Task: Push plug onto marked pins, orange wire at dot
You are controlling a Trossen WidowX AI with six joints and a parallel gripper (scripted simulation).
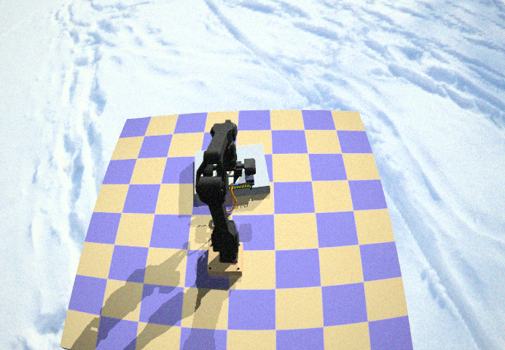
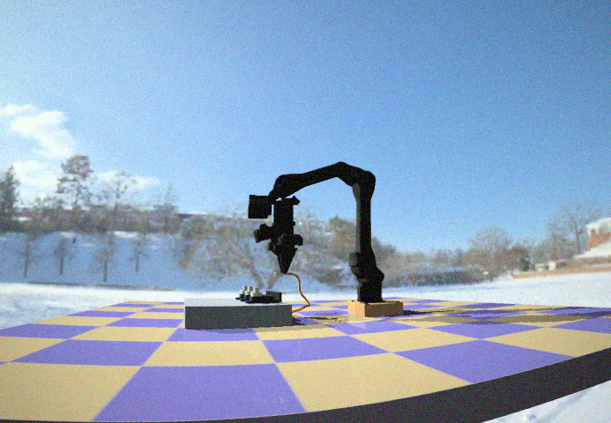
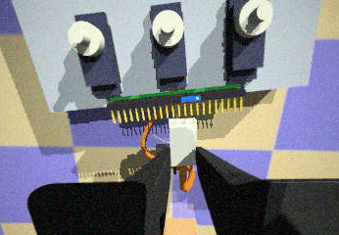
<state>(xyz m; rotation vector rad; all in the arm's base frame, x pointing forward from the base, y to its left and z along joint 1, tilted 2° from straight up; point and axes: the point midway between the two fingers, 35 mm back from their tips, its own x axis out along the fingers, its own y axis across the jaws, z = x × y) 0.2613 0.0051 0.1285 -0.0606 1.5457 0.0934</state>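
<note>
Currently, the gripper (image 2: 284,272) (image 3: 182,153) is pinching the white plug (image 3: 182,142) by its sides, with the wire end toward the arm and the hole end facing the row of pins (image 1: 240,187) (image 3: 176,111). The plug is hanging above the near side of the holder (image 1: 261,154) (image 2: 238,316) (image 3: 295,59), apart from the pins, and the orange lead (image 1: 235,200) (image 2: 300,289) (image 3: 145,139) is looping down beside it. The blue band (image 3: 190,99) is sitting slightly to the right of the plug in the wrist view, its pale dot at the right end; which hole is the orange wire's cannot be told. Lowering without correcting sideways is risking a fit one pin off, and pushing at the wrong height or askew is likely bending pins. The lead is possibly snagging on the row, thereby twisting the plug in the grip. Regarding clearance, the motors (image 3: 99,54) (image 3: 169,54) (image 3: 246,41) are standing behind the row, limiting forward finger travel, while the near side is offering open room for a straight approach and withdrawal
</note>
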